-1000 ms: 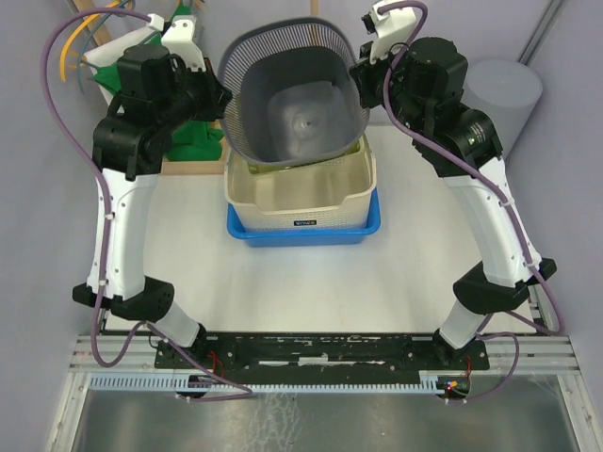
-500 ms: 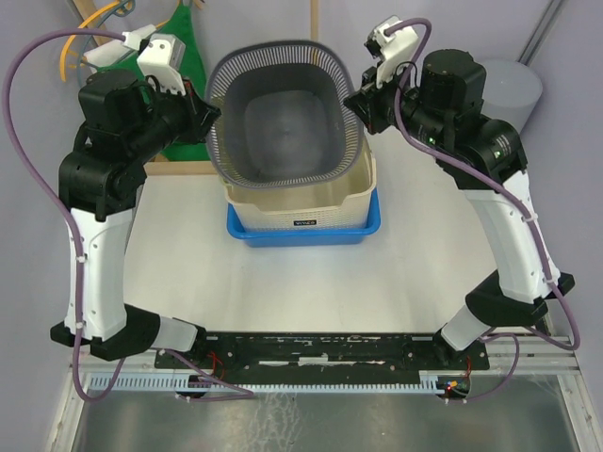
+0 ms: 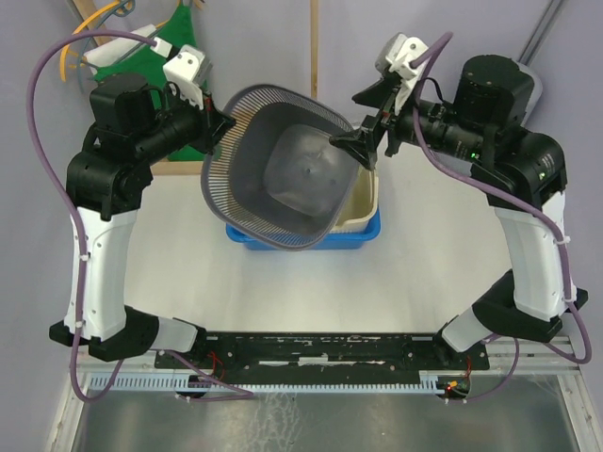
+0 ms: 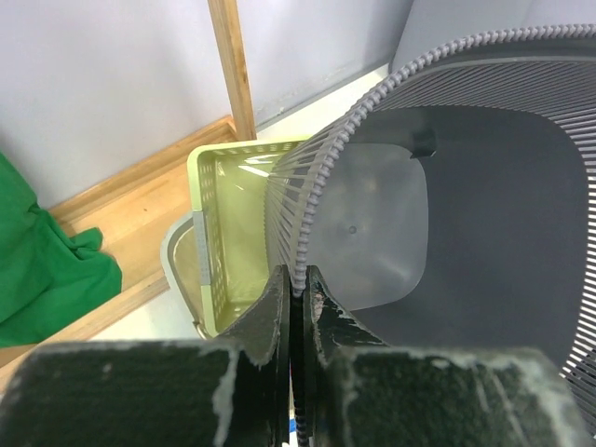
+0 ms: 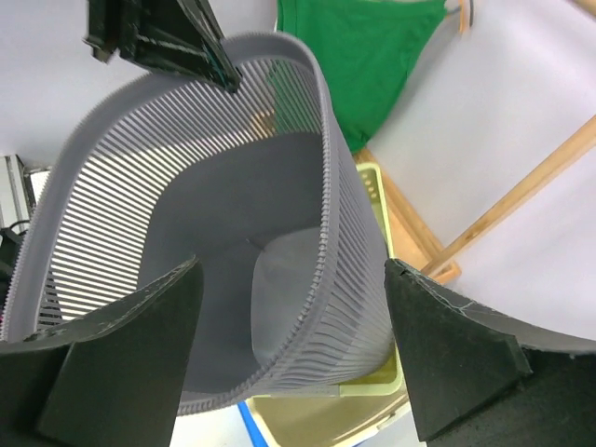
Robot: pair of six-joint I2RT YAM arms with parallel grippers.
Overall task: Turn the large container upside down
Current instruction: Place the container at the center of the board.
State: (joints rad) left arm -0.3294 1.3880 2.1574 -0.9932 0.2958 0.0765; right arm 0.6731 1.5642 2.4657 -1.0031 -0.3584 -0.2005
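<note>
Grey basket (image 3: 300, 179) rim in left hand (image 4: 296, 281).

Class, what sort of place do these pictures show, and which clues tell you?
Probably a robotics lab bench: left arm and right arm bolted to a mounting plate, a white table between plain panels, and a grey basket held over stacked tubs as props.

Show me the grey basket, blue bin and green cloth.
grey basket (image 3: 300, 174): top view, inner floor.
blue bin (image 3: 364, 231): top view, front right corner.
green cloth (image 4: 42, 275): left wrist view, middle fold.
</note>
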